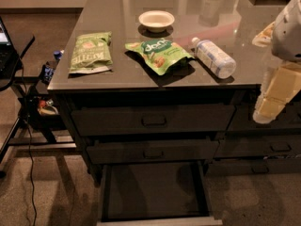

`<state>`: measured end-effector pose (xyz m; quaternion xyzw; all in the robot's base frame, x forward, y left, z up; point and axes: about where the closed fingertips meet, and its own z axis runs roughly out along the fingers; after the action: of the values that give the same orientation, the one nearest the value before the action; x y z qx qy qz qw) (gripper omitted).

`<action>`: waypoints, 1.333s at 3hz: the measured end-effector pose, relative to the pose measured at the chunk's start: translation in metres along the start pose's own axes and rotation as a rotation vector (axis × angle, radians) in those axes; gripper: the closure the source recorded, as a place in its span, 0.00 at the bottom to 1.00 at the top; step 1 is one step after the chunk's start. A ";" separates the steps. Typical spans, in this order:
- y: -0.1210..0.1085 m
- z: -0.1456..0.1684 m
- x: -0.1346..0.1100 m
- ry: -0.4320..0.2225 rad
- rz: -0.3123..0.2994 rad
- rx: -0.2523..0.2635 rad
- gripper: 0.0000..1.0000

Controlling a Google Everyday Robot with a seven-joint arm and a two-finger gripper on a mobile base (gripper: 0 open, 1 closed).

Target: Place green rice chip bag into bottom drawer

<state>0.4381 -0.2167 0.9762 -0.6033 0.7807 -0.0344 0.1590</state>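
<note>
The green rice chip bag (pixel 160 53), a bright light-green pouch with a dark green oval logo, lies on the grey countertop (pixel 122 8) near its front middle. The bottom drawer (pixel 160 221) of the cabinet is pulled out below it, and its dark inside looks empty. My gripper (pixel 272 102) hangs at the right edge of the view, above the countertop's right side. It is right of the bag and holds nothing that I can see.
An olive-green flat bag (pixel 91 52) lies left of the pouch. A white bowl (pixel 156 19) sits behind it and a plastic bottle (pixel 214 57) lies to its right. The two upper drawers (pixel 153 120) are closed. A black stand with cables (pixel 19 79) is at left.
</note>
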 end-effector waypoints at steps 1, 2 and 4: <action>0.000 0.000 0.000 0.000 0.000 0.000 0.00; -0.007 0.004 -0.018 -0.011 -0.005 0.017 0.00; -0.040 0.048 -0.093 -0.029 -0.050 -0.069 0.00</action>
<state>0.5098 -0.1321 0.9603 -0.6280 0.7639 -0.0028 0.1483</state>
